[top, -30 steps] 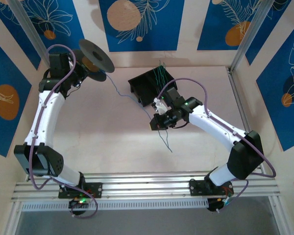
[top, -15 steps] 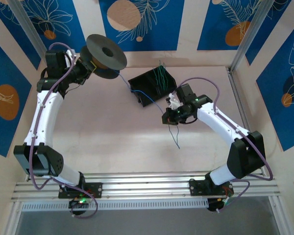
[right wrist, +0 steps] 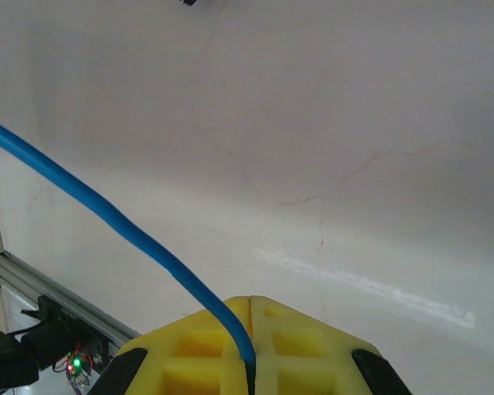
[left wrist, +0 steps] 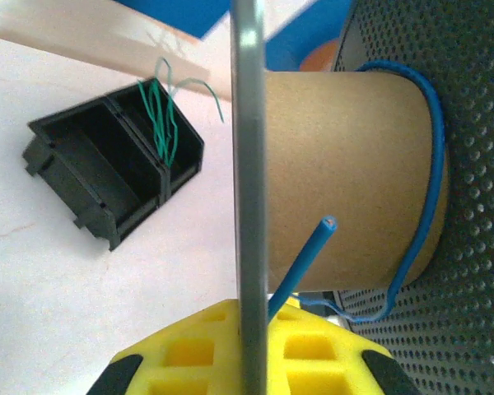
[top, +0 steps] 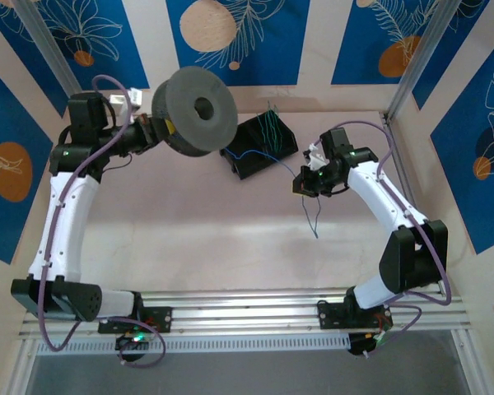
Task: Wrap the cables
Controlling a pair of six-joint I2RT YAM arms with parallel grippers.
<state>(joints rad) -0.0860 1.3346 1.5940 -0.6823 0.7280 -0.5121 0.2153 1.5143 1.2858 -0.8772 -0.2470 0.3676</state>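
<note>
Yellow pads (left wrist: pixel 189 358) of the left gripper (left wrist: pixel 247 362) are clamping the thin grey flange (left wrist: pixel 247 123) of the spool (top: pixel 199 111) edge-on, jaws closed down hard on it. Just past those fingertips the cut end of the blue cable (left wrist: pixel 309 255) is sticking out, and the rest of it is curving round the cardboard core (left wrist: pixel 346 164), hugging the inside of the far perforated flange. Change noted: over the last second the left wrist is rolling, so the spool is turning from nearly flat to face-on toward the overhead camera, and it is drifting closer to the bin (top: pixel 240 164). The right gripper (right wrist: pixel 249 333) is pinching the same blue cable in the seam of its pads, fully closed, with the strand running up and to the left from its fingertips over the bare table (right wrist: pixel 329 123). In that same second this gripper is travelling away from the bin, with a loose tail dangling beneath it. Farther ahead of the left fingertips, the black bin is sitting with the green cables (left wrist: pixel 160 123) bunched in one compartment, untouched. Judgement: winding is only beginning, with roughly one turn lying on the core; the right side appears to be feeding and tensioning while the left turns. The free end near the pads could slip loose.
</note>
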